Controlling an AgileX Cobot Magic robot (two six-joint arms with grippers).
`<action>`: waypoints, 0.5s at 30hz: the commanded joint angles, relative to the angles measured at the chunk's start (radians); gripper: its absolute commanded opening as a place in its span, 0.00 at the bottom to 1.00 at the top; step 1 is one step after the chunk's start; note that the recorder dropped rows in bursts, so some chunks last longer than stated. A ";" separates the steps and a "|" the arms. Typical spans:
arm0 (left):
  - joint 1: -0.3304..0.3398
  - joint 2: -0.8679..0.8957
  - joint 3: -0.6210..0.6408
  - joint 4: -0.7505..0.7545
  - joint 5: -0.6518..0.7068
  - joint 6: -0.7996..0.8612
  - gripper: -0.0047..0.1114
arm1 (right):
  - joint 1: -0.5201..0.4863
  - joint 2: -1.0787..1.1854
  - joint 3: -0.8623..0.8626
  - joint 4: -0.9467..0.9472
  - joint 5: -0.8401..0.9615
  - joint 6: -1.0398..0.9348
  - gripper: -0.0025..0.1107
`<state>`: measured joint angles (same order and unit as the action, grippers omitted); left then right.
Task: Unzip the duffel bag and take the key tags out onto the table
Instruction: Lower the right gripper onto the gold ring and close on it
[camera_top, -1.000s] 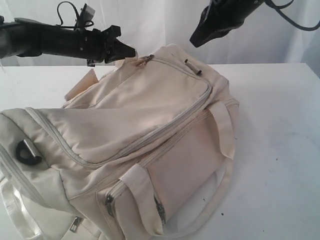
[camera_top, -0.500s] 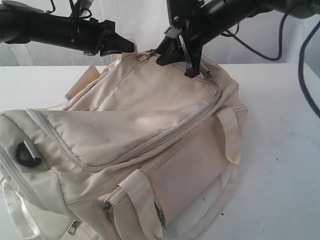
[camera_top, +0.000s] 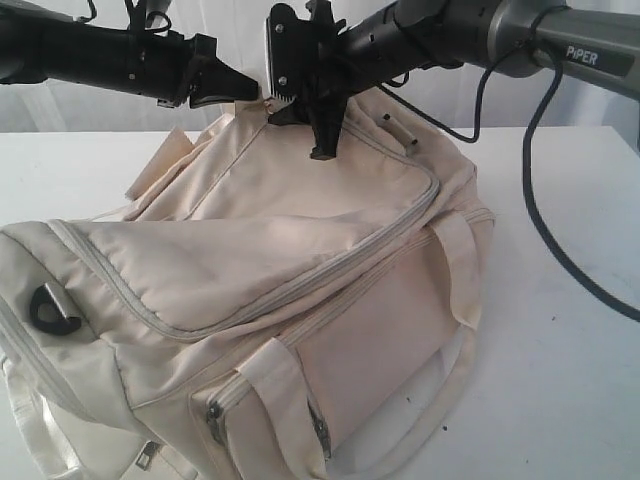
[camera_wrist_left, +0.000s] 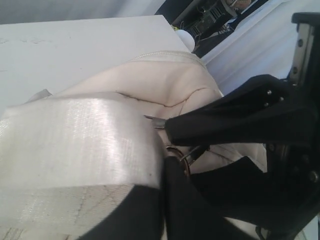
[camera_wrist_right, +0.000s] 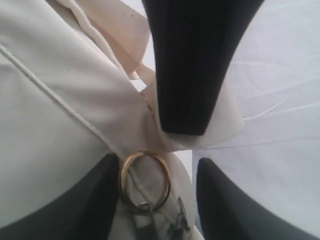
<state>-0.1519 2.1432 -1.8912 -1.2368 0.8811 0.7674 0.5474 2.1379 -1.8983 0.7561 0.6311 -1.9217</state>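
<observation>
Meanwhile, the duffel bag (camera_top: 300, 250) is sitting zipped on the table (camera_top: 560, 300). The left gripper (camera_top: 235, 88) is clamping its far-end fabric, and the right gripper's (camera_top: 300, 115) spread jaws are straddling its gold zipper ring (camera_wrist_right: 145, 180).

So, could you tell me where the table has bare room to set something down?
Free: the table right of the duffel bag, under a hanging cable, and the far-left strip behind it. Crowded: the bag's far end, where left pincer and right pincer meet.
</observation>
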 joint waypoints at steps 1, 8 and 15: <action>0.000 -0.041 -0.007 -0.085 0.103 0.000 0.04 | 0.003 0.003 0.004 0.007 -0.013 -0.007 0.43; 0.000 -0.041 -0.007 -0.112 0.134 0.025 0.04 | 0.003 0.003 0.004 0.007 -0.011 0.014 0.43; 0.000 -0.041 -0.007 -0.159 0.168 0.067 0.04 | 0.003 0.003 0.004 0.007 -0.010 0.032 0.43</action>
<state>-0.1487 2.1432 -1.8912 -1.2622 0.9281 0.8249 0.5497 2.1421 -1.8983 0.7561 0.6258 -1.9083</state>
